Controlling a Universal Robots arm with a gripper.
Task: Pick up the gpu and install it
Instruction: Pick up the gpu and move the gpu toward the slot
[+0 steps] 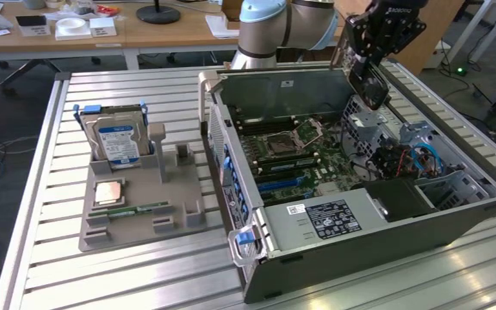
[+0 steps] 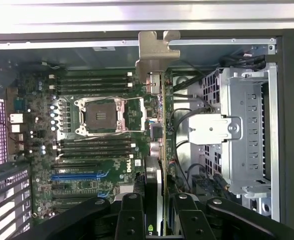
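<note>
My gripper [image 1: 371, 66] hangs over the back right part of the open computer case [image 1: 230, 148] and is shut on the gpu [image 1: 374, 90], a thin dark card held on edge above the case interior. In the wrist view the gpu [image 2: 160, 135] runs edge-on away from my gripper [image 2: 159, 216], with its silvery bracket [image 2: 157, 50] at the far end near the case wall. The black fingers [image 2: 131, 217] clamp the card from both sides. Below it lies the green motherboard [image 2: 99, 172] with a blue expansion slot [image 2: 79, 176] and an empty CPU socket [image 2: 99, 116].
A grey holder tray [image 1: 136, 226] stands on the slatted table at the exterior view's left, carrying a hard drive [image 1: 117, 141], a CPU [image 1: 110, 192] and a RAM stick [image 1: 136, 210]. A metal drive cage [image 2: 249, 135] and cables [image 1: 403, 158] crowd the case beside the card.
</note>
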